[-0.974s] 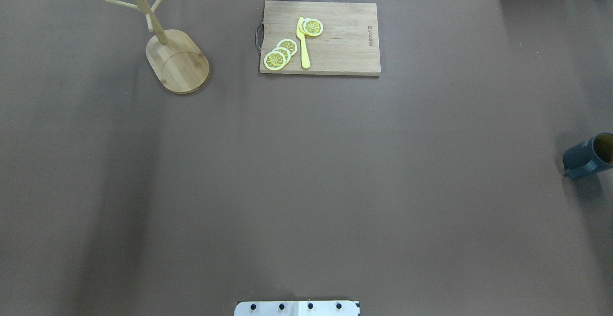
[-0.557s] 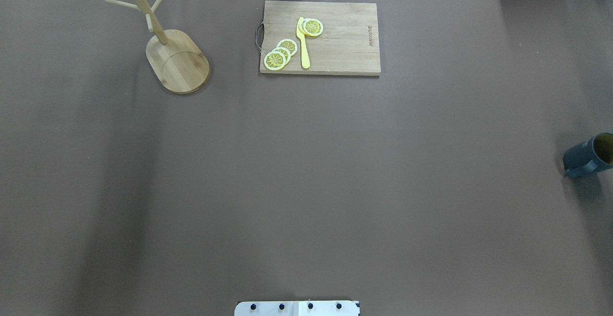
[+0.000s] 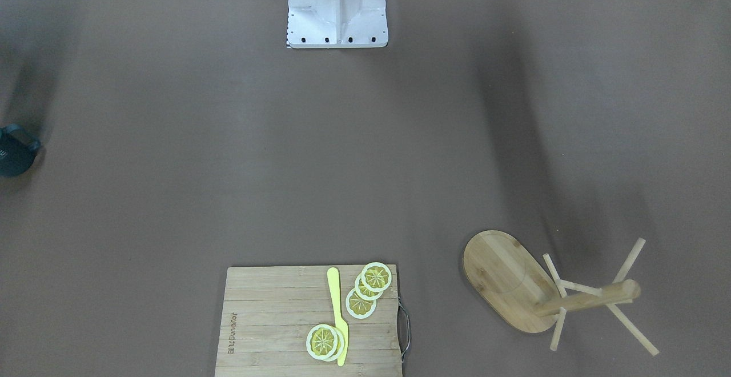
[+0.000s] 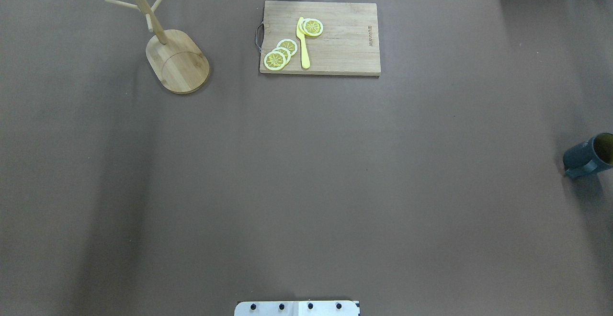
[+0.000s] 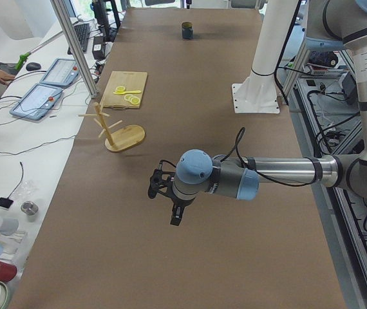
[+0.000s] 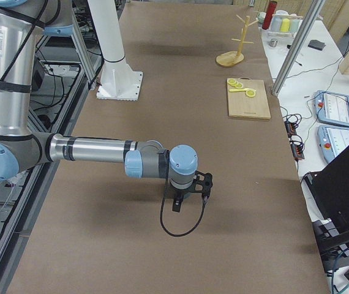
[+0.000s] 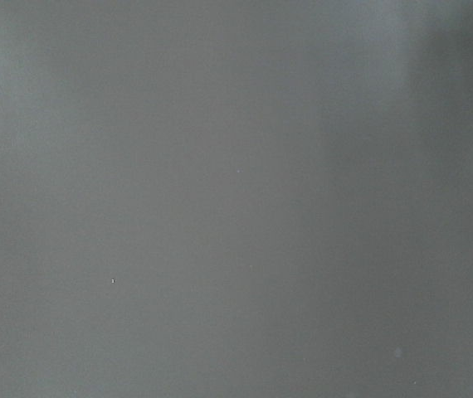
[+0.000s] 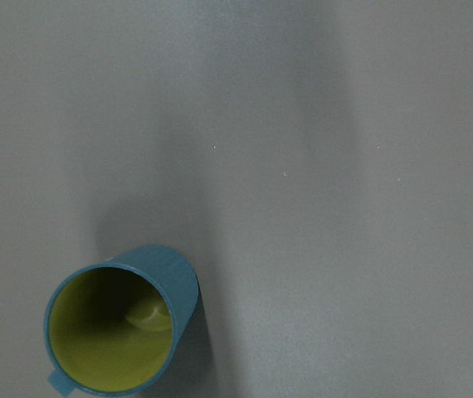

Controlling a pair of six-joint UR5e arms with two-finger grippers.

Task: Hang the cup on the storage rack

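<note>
The dark blue-grey cup [image 4: 588, 155] with a yellow inside stands upright at the table's far right edge. It also shows in the front-facing view [image 3: 16, 153], the left view [image 5: 187, 30] and low left in the right wrist view [image 8: 120, 332]. The bamboo storage rack [image 4: 179, 62] stands at the back left, its pegs bare; it also shows in the front-facing view [image 3: 508, 277]. My left gripper [image 5: 165, 201] hangs over bare table, far from both. My right gripper [image 6: 190, 202] hovers above the cup's area. I cannot tell whether either is open or shut.
A bamboo cutting board [image 4: 340, 43] with lemon slices [image 4: 280, 53] and a yellow knife [image 4: 303, 43] lies at the back centre. The robot's base plate [image 4: 297, 308] is at the near edge. Brown paper covers the table [image 4: 306, 172].
</note>
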